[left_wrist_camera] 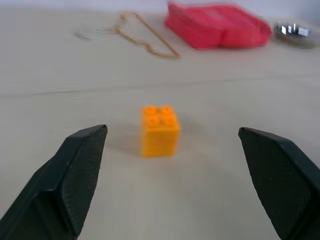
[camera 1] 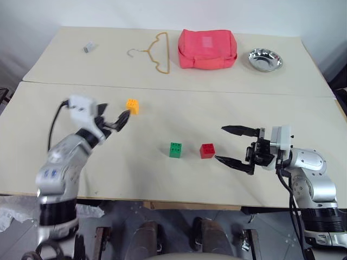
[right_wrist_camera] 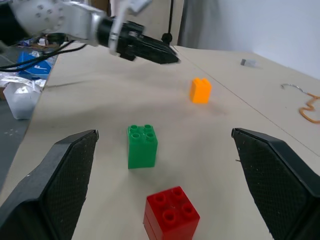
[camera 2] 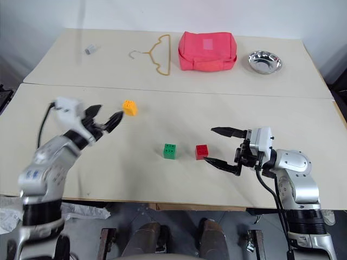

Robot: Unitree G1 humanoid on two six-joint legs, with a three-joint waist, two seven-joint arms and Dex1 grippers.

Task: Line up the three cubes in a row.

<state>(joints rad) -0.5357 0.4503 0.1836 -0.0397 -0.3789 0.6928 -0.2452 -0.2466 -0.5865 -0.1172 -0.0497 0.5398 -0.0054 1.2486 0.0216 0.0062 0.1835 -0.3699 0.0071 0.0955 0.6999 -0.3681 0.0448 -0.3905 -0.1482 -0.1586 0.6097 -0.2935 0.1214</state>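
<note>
Nearest the front edge, the right claw (camera 1: pixel 235 145) hovers over the tabletop (camera 1: pixel 162 179) with its jaws spread wide and nothing between them, pointing across at the red cube (camera 1: pixel 206 150). That red cube sits just beside the claw's tips, apart from them. Next to it, with a small gap, stands the green cube (camera 1: pixel 175 149), and the two are roughly level with each other. Further back and off to the left, the orange cube (camera 1: pixel 132 106) stands on its own, well apart from that pair. The left claw (camera 1: pixel 120 120) is right up close to it, jaws wide and empty, and in the left wrist view the orange cube sits squarely in the gap ahead of the fingers (left_wrist_camera: pixel 75 175), untouched. On the far tabletop lie a small grey object (camera 1: pixel 89 47), a wire hanger (camera 1: pixel 156 52), a red pouch (camera 1: pixel 207 49) and a steel bowl (camera 1: pixel 265 59).
</note>
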